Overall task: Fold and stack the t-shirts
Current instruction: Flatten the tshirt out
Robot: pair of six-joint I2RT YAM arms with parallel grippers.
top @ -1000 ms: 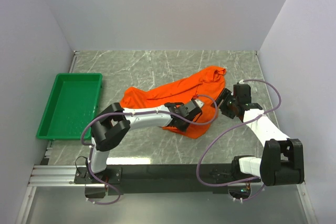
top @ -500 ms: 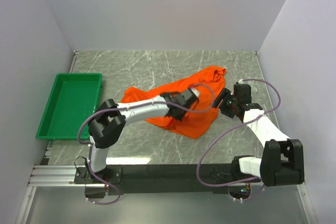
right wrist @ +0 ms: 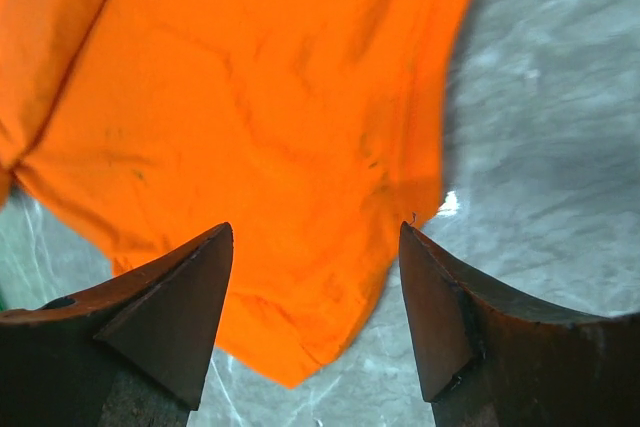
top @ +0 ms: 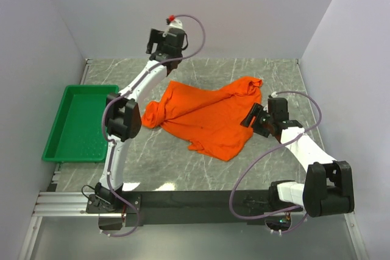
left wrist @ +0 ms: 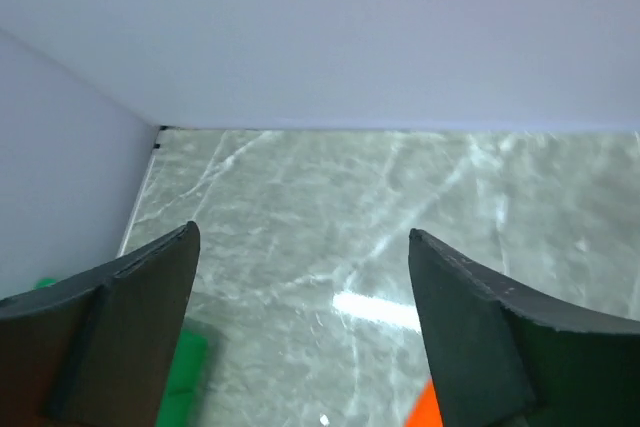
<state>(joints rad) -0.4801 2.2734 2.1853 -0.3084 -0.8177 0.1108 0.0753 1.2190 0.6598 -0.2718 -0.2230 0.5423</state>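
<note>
Loosely rumpled, unfolded orange t-shirt point(top: 207, 120); left fingers point(left wrist: 120, 327), right fingers point(right wrist: 160, 317) wide, empty.

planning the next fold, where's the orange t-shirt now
Top view: the orange t-shirt lies rumpled in the middle of the table, right of the green tray, its right edge beside the right gripper.
</note>
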